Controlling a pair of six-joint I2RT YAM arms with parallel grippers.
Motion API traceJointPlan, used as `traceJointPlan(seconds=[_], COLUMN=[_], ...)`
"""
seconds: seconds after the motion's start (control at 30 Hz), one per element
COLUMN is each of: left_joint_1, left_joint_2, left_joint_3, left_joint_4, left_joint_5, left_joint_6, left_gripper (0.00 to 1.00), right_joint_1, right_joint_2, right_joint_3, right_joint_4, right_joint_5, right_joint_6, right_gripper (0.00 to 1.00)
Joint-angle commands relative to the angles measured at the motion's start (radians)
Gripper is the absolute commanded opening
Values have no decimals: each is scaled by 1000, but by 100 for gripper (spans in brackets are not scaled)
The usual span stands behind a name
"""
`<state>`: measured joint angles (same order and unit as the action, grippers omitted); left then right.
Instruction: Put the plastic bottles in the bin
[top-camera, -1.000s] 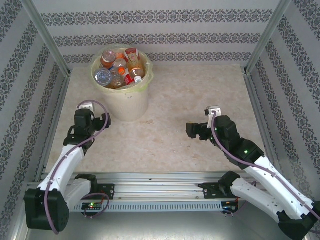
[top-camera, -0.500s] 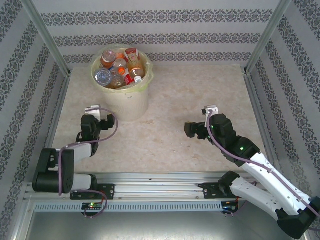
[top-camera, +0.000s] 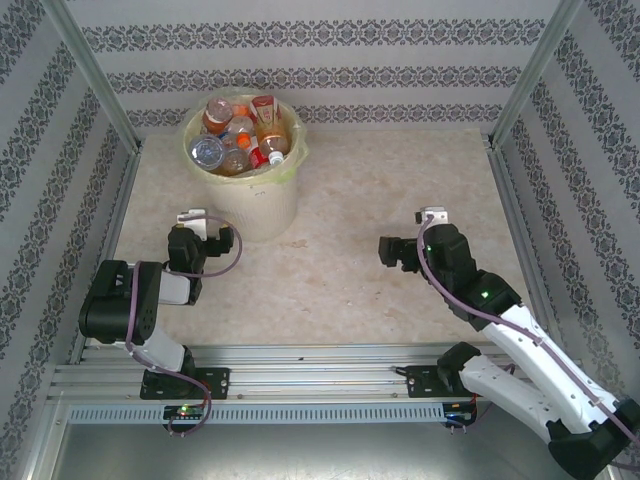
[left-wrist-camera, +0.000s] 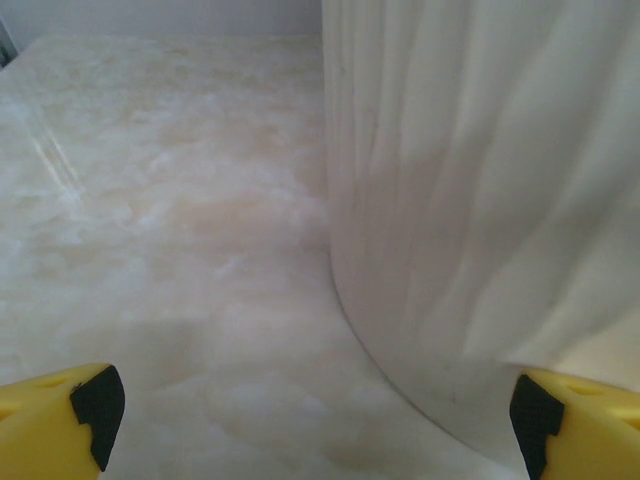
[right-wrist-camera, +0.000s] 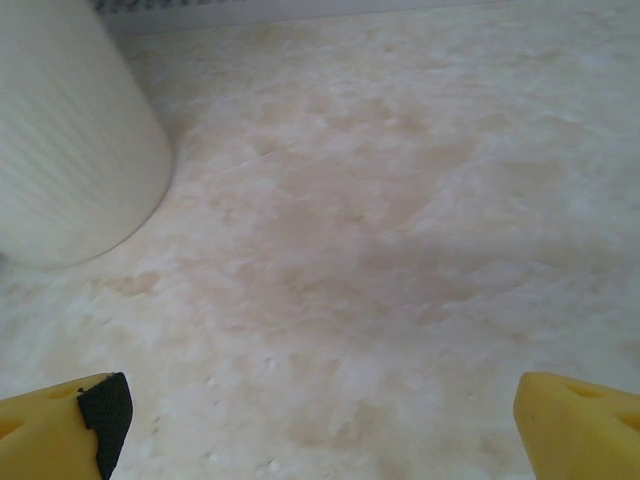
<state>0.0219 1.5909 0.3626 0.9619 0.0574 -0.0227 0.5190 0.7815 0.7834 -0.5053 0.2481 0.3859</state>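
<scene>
Several plastic bottles (top-camera: 240, 132) with red, orange and blue labels lie heaped inside the bin (top-camera: 250, 195), a pale yellow bucket with a bag lining at the back left of the table. My left gripper (top-camera: 197, 240) sits low just in front of the bin, open and holding nothing. In the left wrist view the bin wall (left-wrist-camera: 480, 200) stands close on the right, between and beyond the wide-spread yellow fingertips (left-wrist-camera: 60, 410). My right gripper (top-camera: 386, 252) is open and empty over bare table, pointing toward the back. The bin (right-wrist-camera: 70, 150) appears at the upper left of the right wrist view.
The marble-patterned tabletop (top-camera: 380, 190) is walled by patterned panels and metal posts (top-camera: 95, 80) on both sides and at the back. A metal rail (top-camera: 300, 360) carrying the arm bases runs along the near edge.
The left arm has folded back down toward its base, its gripper staying just in front of the bin. The right gripper has shifted slightly right and away.
</scene>
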Motion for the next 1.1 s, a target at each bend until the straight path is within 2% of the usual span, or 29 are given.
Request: traceJointPlan(seconds=[0.0,0.13,0.3,0.43,0.57,0.73,0.87,1.07], left_joint_1=[9,9,10,9,10,9,9,9], left_joint_2=[-12,-9,-7,-7,-8,-7,-8,-7], left_joint_3=[17,7,13,13,13,15,15,15], left_joint_4=[-24,1,-8,-8,-8,-9,-9,-9], left_joint_5=[-20,-23,-16,-14,-13,-12,-11,-11], left_joint_6=[-4,-6,-2,-2,-1,0,0,0], left_gripper=[100,100,100,100,100,100,100,100], right_joint_1=[-103,-216,-305,-384,-397,-479,-489,-514], right_joint_2=[55,136,172,230,254,260,250,304], right_joint_3=[28,41,-1,-53,-147,-287,-405,-434], right_joint_4=[40,97,236,341,503,731,910,1004], right_joint_5=[31,-10,38,29,112,19,84,-9], right_joint_6=[0,-54,-162,-206,-300,-286,-287,-255], right_gripper=[98,98,98,98,98,98,98,98])
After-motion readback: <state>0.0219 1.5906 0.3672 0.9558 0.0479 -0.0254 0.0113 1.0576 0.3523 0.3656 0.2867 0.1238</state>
